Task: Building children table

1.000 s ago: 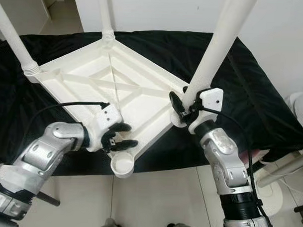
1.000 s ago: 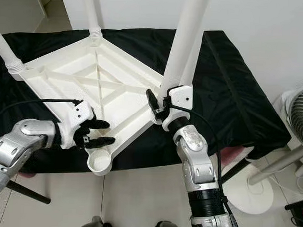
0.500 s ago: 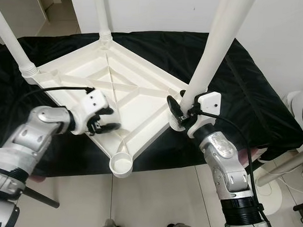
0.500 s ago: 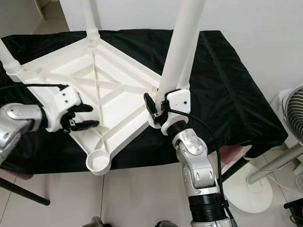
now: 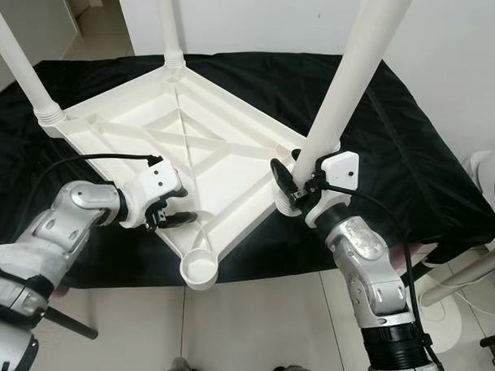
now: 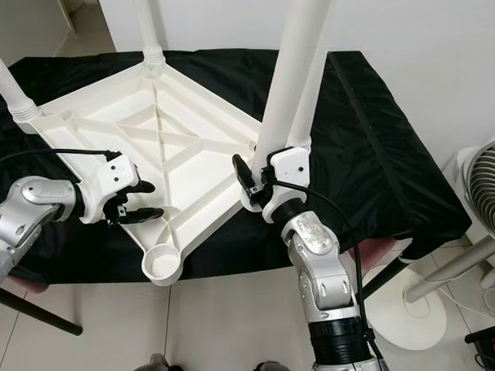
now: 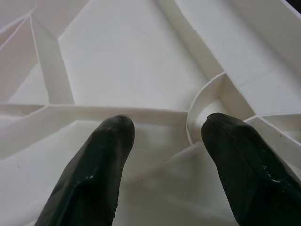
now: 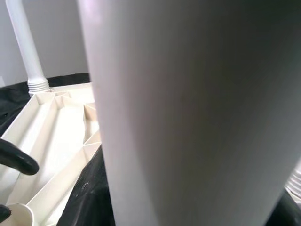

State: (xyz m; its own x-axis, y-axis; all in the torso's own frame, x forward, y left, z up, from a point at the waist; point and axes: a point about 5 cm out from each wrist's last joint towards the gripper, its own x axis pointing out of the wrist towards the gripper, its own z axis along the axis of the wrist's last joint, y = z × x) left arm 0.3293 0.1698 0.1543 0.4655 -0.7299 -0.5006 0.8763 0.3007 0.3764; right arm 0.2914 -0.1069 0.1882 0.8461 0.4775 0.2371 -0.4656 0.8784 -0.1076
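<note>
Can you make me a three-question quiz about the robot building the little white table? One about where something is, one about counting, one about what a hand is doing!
1. Where is the tabletop?
A. upside down on the black cloth
B. on the floor
C. against the wall

2. How many legs are fitted?
A. one
B. three
C. four

3. The right gripper is:
A. hanging idle
B. shut on the near leg
C. holding a cup

Answers: 1 A, ribs face up. 2 B, the empty socket shows it. 3 B, fingers around its base.
</note>
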